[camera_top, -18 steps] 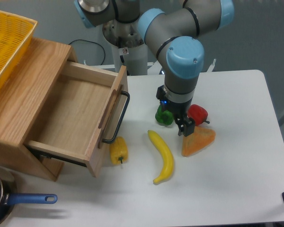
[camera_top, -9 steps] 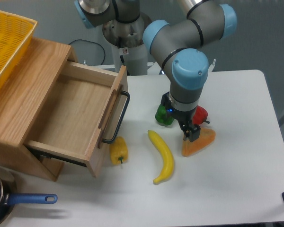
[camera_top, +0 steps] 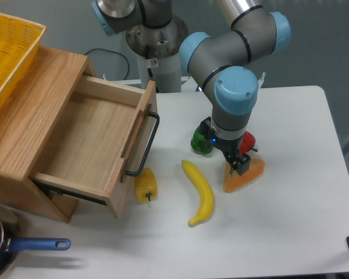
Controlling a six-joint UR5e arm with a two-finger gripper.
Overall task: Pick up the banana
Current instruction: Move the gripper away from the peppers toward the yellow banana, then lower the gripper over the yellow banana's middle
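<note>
The banana [camera_top: 200,193] is long, curved and bright yellow. It lies on the white table [camera_top: 291,221], just left of the orange wedge. My gripper [camera_top: 237,164] hangs over the far edge of the orange wedge [camera_top: 244,174], to the right of the banana's upper end and apart from it. Both dark fingers show below the wrist, spread wide apart, so the jaws are open. Nothing is visibly held.
A green pepper [camera_top: 200,142] and a red pepper [camera_top: 247,141] sit behind the gripper. A yellow bell pepper [camera_top: 146,185] lies by the open wooden drawer [camera_top: 99,145]. A yellow basket [camera_top: 9,52] sits on the cabinet. A blue-handled pan [camera_top: 23,247] is at front left.
The arm has shifted slightly right and down, with the gripper still over the edge of the orange wedge. The banana and other objects have not moved.
</note>
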